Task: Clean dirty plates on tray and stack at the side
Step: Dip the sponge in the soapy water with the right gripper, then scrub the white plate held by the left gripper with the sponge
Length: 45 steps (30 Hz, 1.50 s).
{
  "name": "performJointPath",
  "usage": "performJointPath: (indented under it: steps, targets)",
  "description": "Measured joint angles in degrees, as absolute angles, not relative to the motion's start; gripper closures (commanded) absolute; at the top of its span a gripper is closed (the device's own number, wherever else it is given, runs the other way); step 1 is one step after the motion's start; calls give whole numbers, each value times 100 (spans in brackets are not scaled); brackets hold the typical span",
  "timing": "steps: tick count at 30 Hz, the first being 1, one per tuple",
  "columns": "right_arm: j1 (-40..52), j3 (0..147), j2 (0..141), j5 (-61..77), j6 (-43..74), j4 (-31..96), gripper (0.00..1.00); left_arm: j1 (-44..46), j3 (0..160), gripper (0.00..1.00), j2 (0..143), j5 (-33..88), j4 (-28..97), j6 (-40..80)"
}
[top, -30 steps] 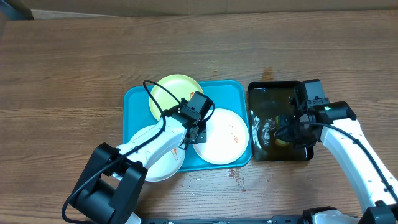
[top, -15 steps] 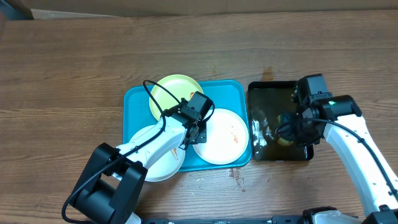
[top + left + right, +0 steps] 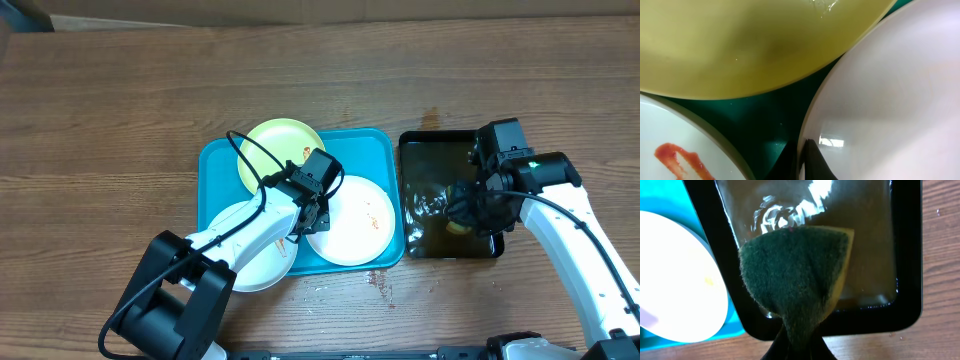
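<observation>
While left tool [image 3: 801,158] pinches white plate [image 3: 880,100] rim, right tool [image 3: 796,347] grips green sponge [image 3: 795,265] over black tray [image 3: 910,255]

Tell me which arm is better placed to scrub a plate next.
Right: the right hand grips the sponge over the black tray, beside the white plate. The left hand pinches that plate's rim.

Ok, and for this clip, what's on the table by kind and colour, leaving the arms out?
white plates: 2
yellow-green plate: 1
turquoise tray: 1
black tray: 1
green-and-yellow sponge: 1
Total: 6
</observation>
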State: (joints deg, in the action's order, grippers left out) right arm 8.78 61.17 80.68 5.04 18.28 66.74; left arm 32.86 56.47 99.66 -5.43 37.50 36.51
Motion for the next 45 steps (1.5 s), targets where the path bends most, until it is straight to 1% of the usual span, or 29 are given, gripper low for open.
performJointPath:
  steps: [7,11,14,16,20,23,27,31,38,42,44,45]
  targets:
    - [875,6147,8071,714,1833,6899,96,3286,5647,96,9966,-543,3752,3653]
    - [875,6298,8075,1243,1686,6707,96,3286,5647,96,9966,-543,3752,3653]
    - [915,6368,8075,1975,1398,6473,96,3286,5647,96,9966,-543,3750,3653]
    - [1048,6368,8075,2158,1317,6324,96,3286,5647,96,9966,-543,3750,3653]
    - [1660,6368,8075,2311,1240,5872,96,3286,5647,96,9966,-543,3750,3656]
    - [2200,6337,8075,2060,1326,5531,96,3286,5647,96,9966,-543,3750,3653]
    - [3048,6191,8101,1048,1592,5078,96,3271,5647,96,9966,-515,3750,3653]
    - [3540,5990,8285,270,1715,4718,96,3138,5647,96,9966,-316,3754,3627]
    - [3695,5863,8995,-257,1859,4278,96,2735,5647,96,9966,200,3824,3527]
    - [3708,5859,9244,-338,1933,4106,96,2687,5647,96,9966,285,3826,3448]
    - [3723,5859,9336,-342,1979,4099,96,2687,5647,96,9966,287,3826,3435]
    - [3723,5859,9386,-338,1992,4082,94,2687,5647,96,9966,287,3826,3435]
